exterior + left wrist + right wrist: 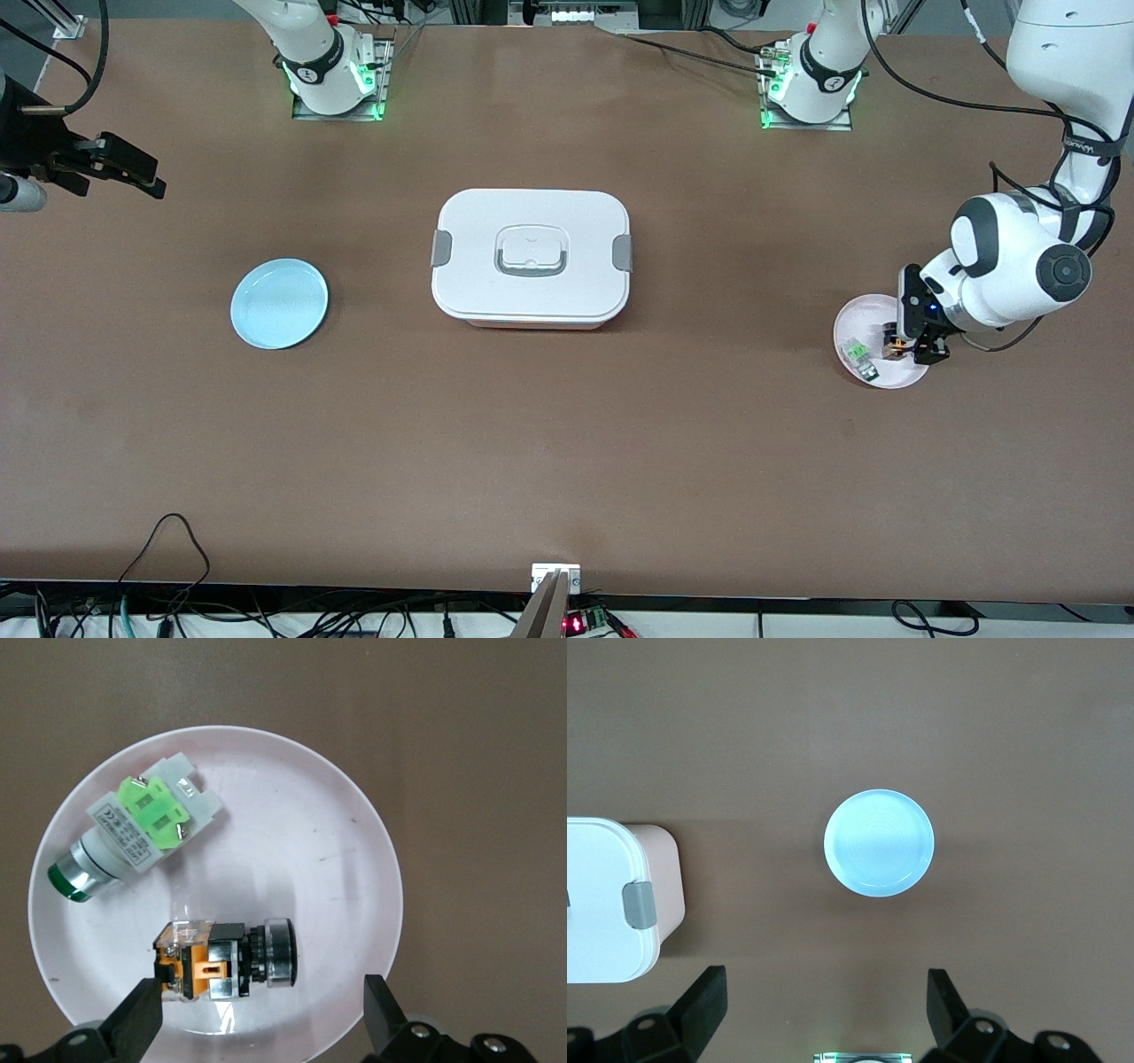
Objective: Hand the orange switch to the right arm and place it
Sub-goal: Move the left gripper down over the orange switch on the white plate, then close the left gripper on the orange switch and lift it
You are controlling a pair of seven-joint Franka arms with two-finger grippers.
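Note:
The orange switch [221,958], a small black-and-clear block with an orange insert and a black knob, lies on its side on the pale pink plate [337,859] at the left arm's end of the table. My left gripper [261,1014] is low over that plate and open. The switch lies just ahead of the gap between its fingers, with one fingertip [142,1014] right beside the switch's orange end. In the front view the switch [893,347] shows partly under the left gripper [914,353]. My right gripper [146,175] waits open and empty, high over the right arm's end.
A clear-and-green component [133,833] lies on the same pink plate [855,315], beside the orange switch. A pale blue plate [279,303] sits toward the right arm's end. A closed white lunch box [532,257] with grey clasps stands mid-table.

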